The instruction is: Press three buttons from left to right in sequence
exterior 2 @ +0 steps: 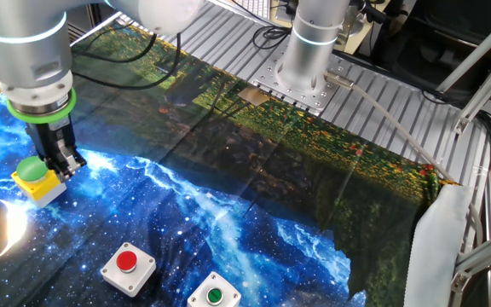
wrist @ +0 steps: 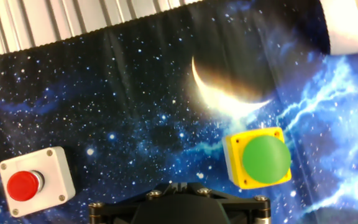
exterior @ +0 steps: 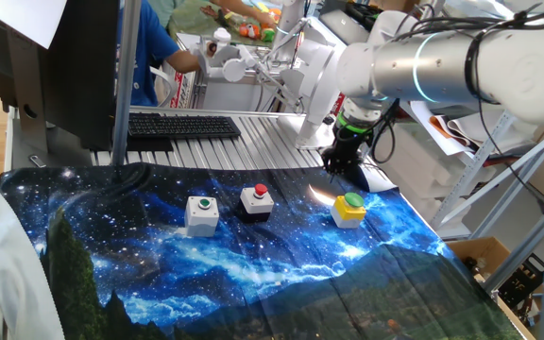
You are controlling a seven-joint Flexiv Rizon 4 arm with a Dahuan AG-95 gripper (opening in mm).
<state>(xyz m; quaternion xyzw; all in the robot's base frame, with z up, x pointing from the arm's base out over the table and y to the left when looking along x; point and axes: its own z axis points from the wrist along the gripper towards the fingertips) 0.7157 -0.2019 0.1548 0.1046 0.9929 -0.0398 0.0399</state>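
The three buttons sit in a row on the surface (exterior: 253,283), which is draped with a blue starry galaxy cloth. In one fixed view the grey-white box with green cap (exterior: 201,212) is at the left, the black-and-white box with red cap (exterior: 257,201) is in the middle just beside it, and the yellow box with green cap (exterior: 348,209) is at the right, a little further apart from the middle one. All three stand upright with their caps facing up.

The claw (exterior: 341,162) hangs above the cloth just behind and slightly left of the yellow box, on its far side in that view. In the other fixed view the claw (exterior 2: 60,159) is right beside the yellow box (exterior 2: 37,179), its tip close to the box's edge; whether it touches the box cannot be told. The green cap itself is uncovered. No view shows the fingertips clearly enough, so I cannot tell whether the claw is wide or narrow.

The hand view looks down on the yellow box (wrist: 258,158) at right and the red-capped box (wrist: 36,182) at left, with a pale crescent printed on the cloth between and beyond them.

On the far side of the surface, on ribbed metal, lies a black keyboard (exterior: 182,125).
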